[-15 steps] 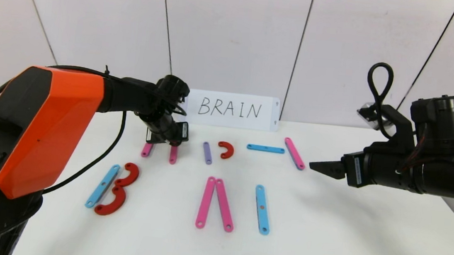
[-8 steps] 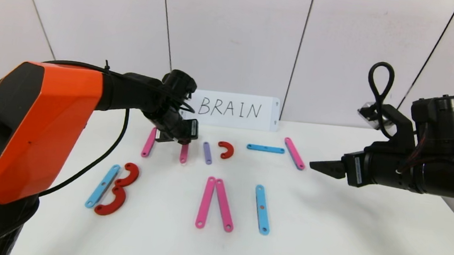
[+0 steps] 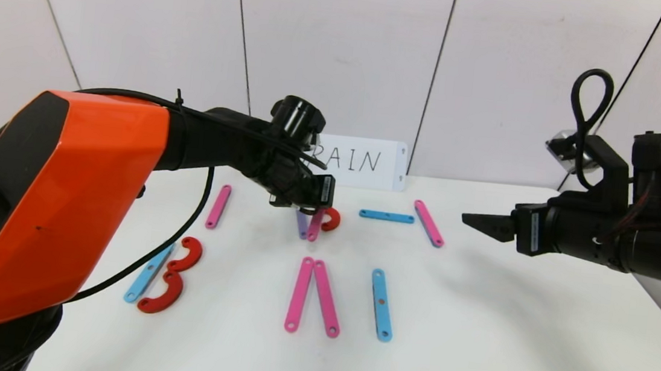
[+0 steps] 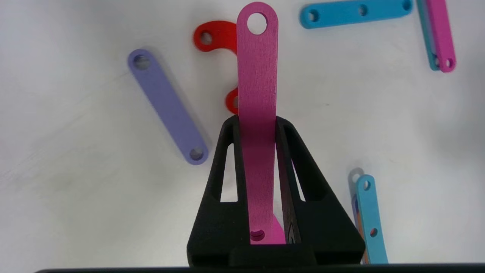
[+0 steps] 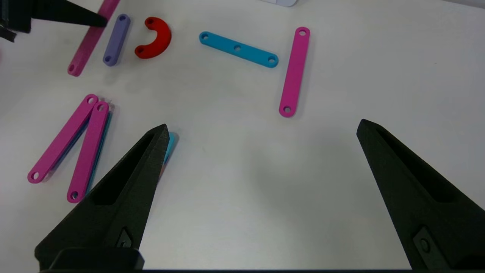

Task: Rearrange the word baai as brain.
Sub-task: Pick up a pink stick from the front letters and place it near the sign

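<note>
1. The left pincer is clamped tight on a pink strip, which runs between its two black fingers and sticks out well past their tips.
2. In the head view this left pincer hangs over the far middle of the white surface, in front of the white card, whose left end its arm hides.
3. The held pink strip slants down between the purple strip on its left and a small red curve on its right; whether its lower end touches the surface cannot be told.
4. The right pincer is spread wide with nothing between its fingers, held above the right side of the surface, well apart from every piece.
5. The word's other pieces lie flat. Far left lies a single pink strip.
6. Near left, a blue strip and two red curves form a B.
7. Near the middle, two pink strips meet at their far ends like an A without a bar, and a blue strip lies just to their right.
8. Far right, a blue strip lies crosswise beside a slanted pink strip.
</note>
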Motion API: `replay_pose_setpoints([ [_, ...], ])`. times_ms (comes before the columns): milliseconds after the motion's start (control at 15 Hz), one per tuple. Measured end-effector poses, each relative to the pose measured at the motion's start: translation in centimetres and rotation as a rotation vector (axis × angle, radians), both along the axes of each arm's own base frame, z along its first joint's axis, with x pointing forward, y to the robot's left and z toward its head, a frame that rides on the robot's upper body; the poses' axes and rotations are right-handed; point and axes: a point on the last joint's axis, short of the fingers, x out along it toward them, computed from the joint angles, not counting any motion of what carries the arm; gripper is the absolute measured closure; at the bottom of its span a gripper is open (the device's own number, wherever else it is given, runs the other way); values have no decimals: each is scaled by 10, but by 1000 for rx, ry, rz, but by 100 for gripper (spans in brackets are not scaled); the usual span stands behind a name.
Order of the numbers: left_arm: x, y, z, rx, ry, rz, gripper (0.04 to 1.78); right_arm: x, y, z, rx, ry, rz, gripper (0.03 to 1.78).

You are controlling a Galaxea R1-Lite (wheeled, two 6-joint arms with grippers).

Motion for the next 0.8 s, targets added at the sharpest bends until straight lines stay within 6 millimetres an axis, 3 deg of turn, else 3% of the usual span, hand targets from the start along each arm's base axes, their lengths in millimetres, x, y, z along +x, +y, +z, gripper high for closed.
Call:
replay_pose_setpoints([
  [333,-2,-19,-2,2,-118,-245,154,-12,-7,13,10,-42,-16,8],
  [800,4,-40,-26,67,-247,-438,154,-16,-12,20,17,-73,-29,8],
])
